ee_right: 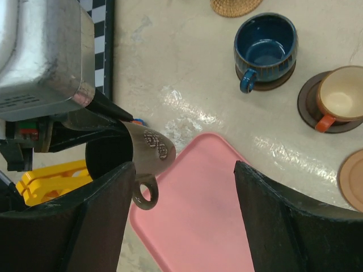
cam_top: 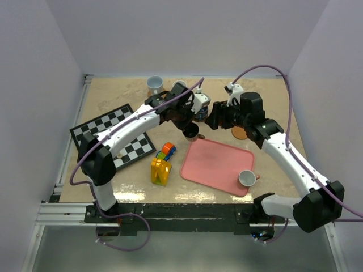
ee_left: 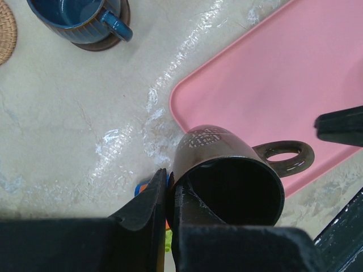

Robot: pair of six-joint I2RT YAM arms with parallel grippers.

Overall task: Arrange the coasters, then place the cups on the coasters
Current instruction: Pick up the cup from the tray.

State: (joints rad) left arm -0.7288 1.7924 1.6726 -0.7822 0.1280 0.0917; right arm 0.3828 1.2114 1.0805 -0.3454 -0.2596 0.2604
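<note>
The black cup (ee_left: 227, 170) is gripped at its rim by the left claw (ee_left: 169, 190), with one finger inside the cup and one outside, closed tight on the wall. The cup is held tilted just beside the far left corner of the pink tray (ee_left: 272, 79), with its handle turned toward the tray. It is held clear of the table (cam_top: 113, 96). The right claw (ee_right: 184, 167) is seen close by, its jaws spread wide with nothing clamped between them. One of its fingers (ee_right: 108, 215) lies just beside the cup's handle. Beyond them, a navy cup (ee_right: 265, 42) is set on a dark coaster (ee_right: 278, 82), and a tan cup (ee_right: 342, 96) on a second dark coaster (ee_right: 306, 103). A woven coaster (ee_right: 233, 5) and an orange coaster (ee_right: 353, 181) lie bare. A white cup (cam_top: 246, 178) is seen on the tray near its right corner, and a pale cup (cam_top: 154, 84) at the back of the table. A checkerboard (cam_top: 108, 133) and toy blocks (cam_top: 161, 167) lie to the left of the tray.
</note>
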